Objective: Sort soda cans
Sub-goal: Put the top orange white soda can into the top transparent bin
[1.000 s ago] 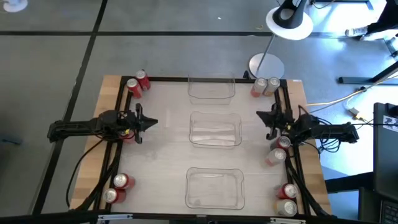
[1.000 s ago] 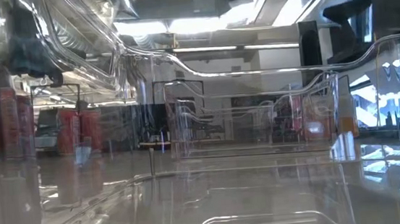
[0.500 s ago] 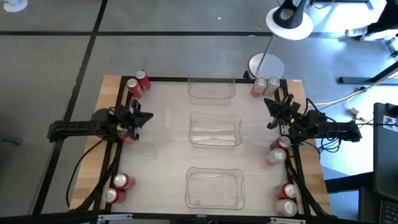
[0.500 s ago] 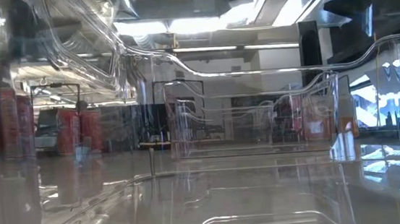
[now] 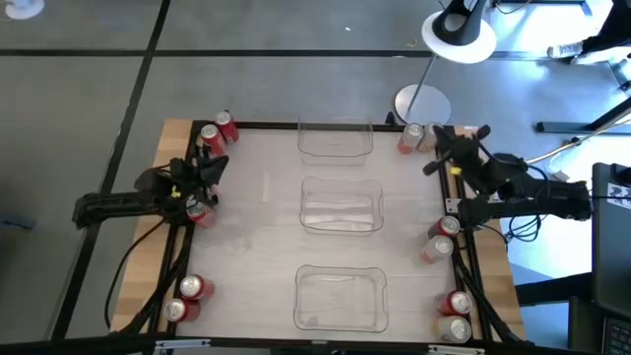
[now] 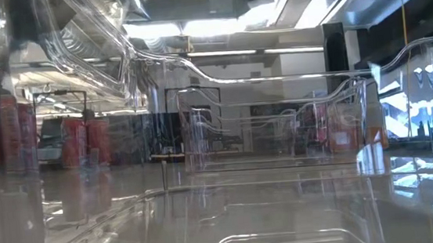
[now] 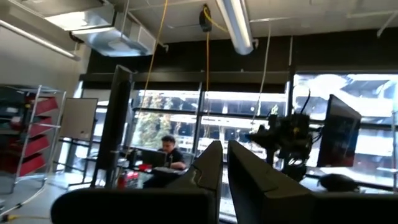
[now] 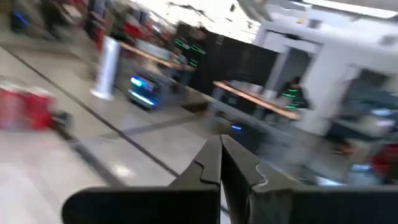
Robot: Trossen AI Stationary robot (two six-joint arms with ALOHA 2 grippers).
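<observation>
High view: left gripper (image 5: pixel 210 166) over the table's (image 5: pixel 256 247) left edge, just below the two red soda cans (image 5: pixel 218 131) at the far-left corner, holding nothing. Right gripper (image 5: pixel 441 135) up at the far-right corner beside a red and a silver can (image 5: pixel 412 136), nothing gripped. More cans in pairs at the near-left (image 5: pixel 187 297), right edge (image 5: pixel 441 238) and near-right (image 5: pixel 455 316). Three clear trays (image 5: pixel 341 208) down the middle

Low view: red cans (image 6: pixel 83 142) standing at left behind a tray wall

Left wrist view: fingers (image 7: pixel 205 168) a narrow slit apart, empty

Right wrist view: fingers (image 8: pixel 211 163) pressed almost together, empty; red blur of cans (image 8: pixel 25 107) beyond
</observation>
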